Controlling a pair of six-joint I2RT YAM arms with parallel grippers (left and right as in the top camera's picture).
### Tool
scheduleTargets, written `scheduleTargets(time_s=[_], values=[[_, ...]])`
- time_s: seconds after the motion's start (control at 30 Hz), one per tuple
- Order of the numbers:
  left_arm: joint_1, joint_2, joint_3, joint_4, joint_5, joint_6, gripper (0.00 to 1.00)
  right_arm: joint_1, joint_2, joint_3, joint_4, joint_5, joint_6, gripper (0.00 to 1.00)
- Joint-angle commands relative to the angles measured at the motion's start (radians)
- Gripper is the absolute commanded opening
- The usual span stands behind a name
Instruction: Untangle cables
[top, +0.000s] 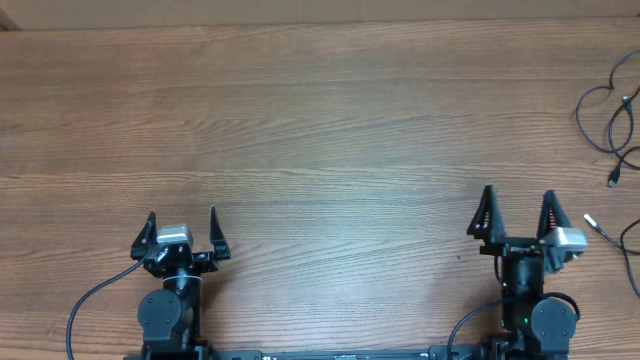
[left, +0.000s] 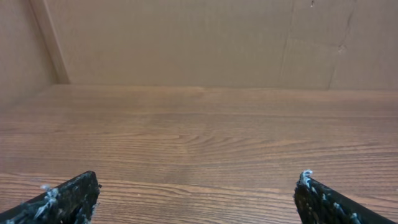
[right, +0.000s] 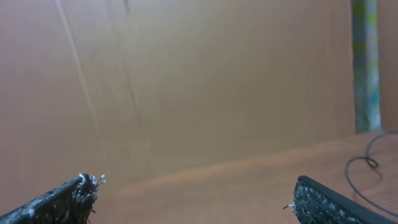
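Left end effector (top: 181, 213), right end effector (top: 518, 191) both wide and empty, cables (top: 579, 110) cut off at right edge

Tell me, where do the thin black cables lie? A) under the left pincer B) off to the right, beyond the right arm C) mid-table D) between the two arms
B: the cables lie by the table edge, right of the right pincer.
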Motion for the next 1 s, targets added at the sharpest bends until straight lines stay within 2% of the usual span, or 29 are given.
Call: scheduleTargets(time_s=[0.0,0.23,0.33,0.8,0.87,0.97], values=[[0.001,-0.009,-0.004,0.000,0.007,0.016,1.00,-0.008,-0.011,-0.011,-0.046,-0.018,-0.060,1.00],[0.001,-0.009,-0.004,0.000,0.008,0.016,1.00,-0.008,-0.011,-0.011,-0.171,-0.034,-0.052,1.00],[0.001,-0.009,-0.004,0.001,0.007,0.016,0.99,-0.008,-0.011,-0.011,-0.219,-0.040,-0.005,1.00],[0.001,-0.009,-0.004,0.000,0.007,0.016,0.99,-0.008,-0.011,-0.011,-0.219,-0.059,0.027,1.00],[0.001,-0.009,-0.004,0.001,0.007,0.016,1.00,-0.008,-0.011,-0.011,-0.218,-0.060,-0.005,1.00],[0.001,-0.009,-0.004,0.000,0.008,0.016,0.99,-0.008,-0.011,-0.011,-0.219,-0.089,-0.132,1.00]])
